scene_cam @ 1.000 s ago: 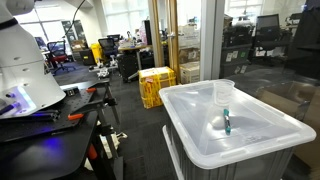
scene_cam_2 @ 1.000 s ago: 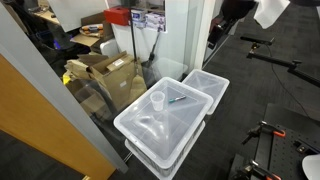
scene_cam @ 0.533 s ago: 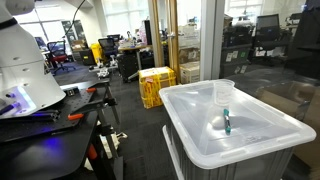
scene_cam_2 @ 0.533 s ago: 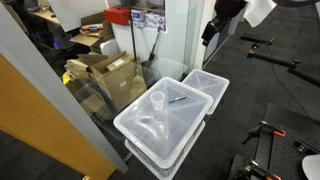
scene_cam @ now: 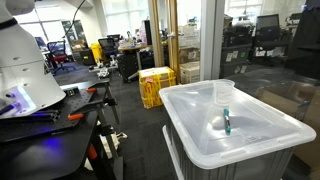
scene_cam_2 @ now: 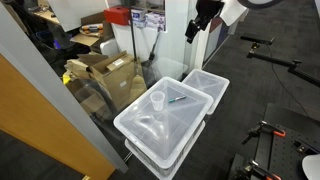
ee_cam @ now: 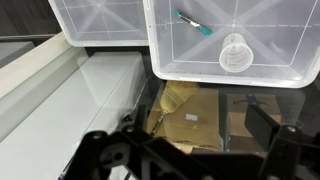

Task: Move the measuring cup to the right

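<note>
The measuring cup (scene_cam: 224, 93) is a small clear plastic cup standing upright on the lid of a clear plastic bin (scene_cam: 190, 125). It also shows in both the exterior view from above (scene_cam_2: 157, 100) and the wrist view (ee_cam: 235, 52). A small teal marker (scene_cam: 227, 123) lies on the same lid next to the cup, and shows in the wrist view (ee_cam: 190, 22). My gripper (scene_cam_2: 193, 28) hangs high above and beyond the bins, far from the cup. In the wrist view its fingers (ee_cam: 190, 150) are spread wide and empty.
A second clear bin (scene_cam_2: 205, 85) stands beside the first. Cardboard boxes (scene_cam_2: 105, 72) and a broom (ee_cam: 178, 97) lie behind a glass partition (scene_cam_2: 60, 100). Yellow crates (scene_cam: 155, 85) and a workbench with tools (scene_cam: 50, 115) stand on the floor side.
The arm has swung left across the top of the exterior view, towards the area above the bins. The cup and marker have not moved.
</note>
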Controlling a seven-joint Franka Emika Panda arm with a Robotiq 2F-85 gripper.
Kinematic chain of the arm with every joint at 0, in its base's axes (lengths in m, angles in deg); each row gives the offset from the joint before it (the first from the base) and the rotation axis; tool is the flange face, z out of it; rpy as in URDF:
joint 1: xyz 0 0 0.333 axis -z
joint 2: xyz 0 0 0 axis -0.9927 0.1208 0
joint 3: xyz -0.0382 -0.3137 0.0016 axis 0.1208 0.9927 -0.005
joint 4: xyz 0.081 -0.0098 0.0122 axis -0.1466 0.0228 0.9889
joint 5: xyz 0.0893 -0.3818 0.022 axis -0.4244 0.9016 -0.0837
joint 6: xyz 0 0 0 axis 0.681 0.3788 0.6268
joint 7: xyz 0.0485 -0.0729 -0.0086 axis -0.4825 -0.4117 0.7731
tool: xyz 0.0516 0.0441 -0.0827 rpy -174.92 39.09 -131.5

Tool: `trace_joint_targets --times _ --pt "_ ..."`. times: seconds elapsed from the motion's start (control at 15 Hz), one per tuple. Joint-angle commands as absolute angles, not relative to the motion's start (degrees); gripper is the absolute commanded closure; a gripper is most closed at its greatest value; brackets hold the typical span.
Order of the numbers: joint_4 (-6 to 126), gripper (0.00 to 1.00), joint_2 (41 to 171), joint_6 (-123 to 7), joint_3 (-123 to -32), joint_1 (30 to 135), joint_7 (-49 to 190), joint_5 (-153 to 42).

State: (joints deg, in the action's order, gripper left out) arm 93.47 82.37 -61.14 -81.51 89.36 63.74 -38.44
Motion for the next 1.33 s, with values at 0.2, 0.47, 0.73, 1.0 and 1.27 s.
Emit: trace_joint_targets --times 0.2,0.47,0.73,1.0,1.27 --pt "88.11 0.0 90.1 -66.15 -80.48 88.17 68.33 -39.43" --pt "87.62 0.0 93.13 -68.1 -80.46 87.68 69.08 -40.48" --pt "87.39 0.0 95.35 -68.6 -80.46 87.07 69.34 -41.38" --pt "87.74 0.0 97.05 -68.78 -80.42 86.69 69.5 -42.35" --pt "88.45 0.0 99.0 -69.62 -80.28 86.56 69.53 -42.95"
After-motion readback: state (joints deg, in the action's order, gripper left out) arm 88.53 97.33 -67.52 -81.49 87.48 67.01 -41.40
